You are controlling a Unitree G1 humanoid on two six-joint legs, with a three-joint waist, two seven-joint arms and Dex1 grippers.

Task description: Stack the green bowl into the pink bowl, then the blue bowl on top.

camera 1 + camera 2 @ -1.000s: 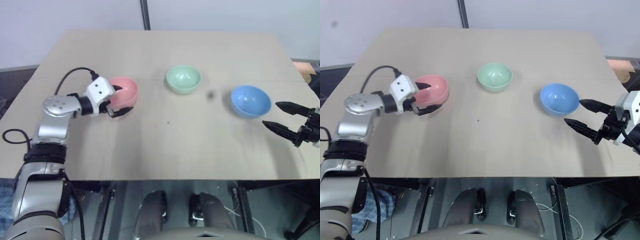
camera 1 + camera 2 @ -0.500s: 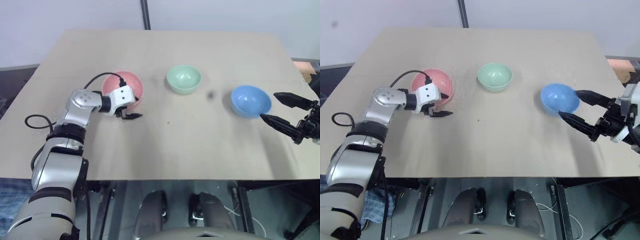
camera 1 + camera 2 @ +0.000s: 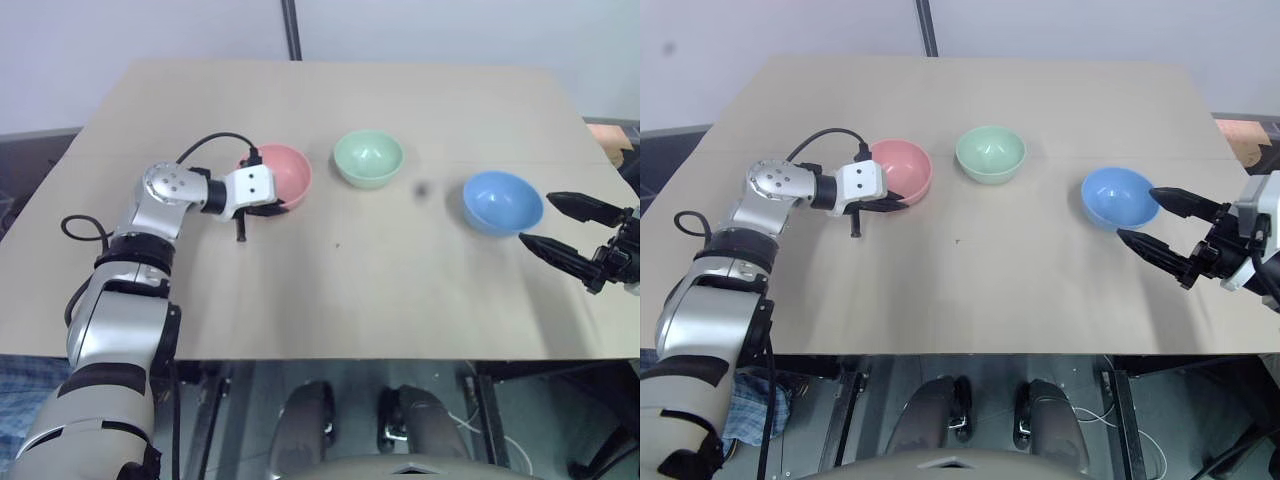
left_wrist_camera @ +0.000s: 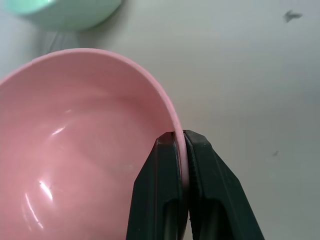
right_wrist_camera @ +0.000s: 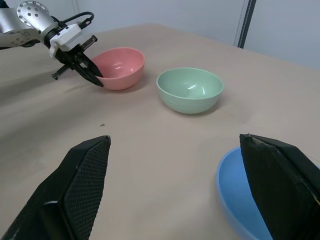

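Large flat beige wooden table point(image 3: 330, 290) carries everything. Landmark: the small round pale mint-green bowl point(image 3: 368, 158), which sits upright mid-table toward the far side.

Small round salmon-pink bowl point(image 3: 277, 177) is near the green bowl, on its left and slightly nearer the robot, not touching it. Small round sky-blue bowl point(image 3: 502, 201) is on the green bowl's right, further from it than the pink one, also nearer the robot. All three bowls are separate, nothing stacked, all empty.

Left gripper point(image 4: 179, 137) is at the pink bowl's near rim, on the side away from the green bowl; its two black fingers point(image 4: 156, 190) are pinched tight on the rim, one inside the bowl and one outside. The wrist view shows the rim sandwiched between them.

Right gripper point(image 3: 548, 223) is well right of the green bowl, just beside the blue bowl's right edge, fingers spread wide with nothing between them; whether it touches the blue bowl is unclear.

The table between the green and blue bowls is bare.
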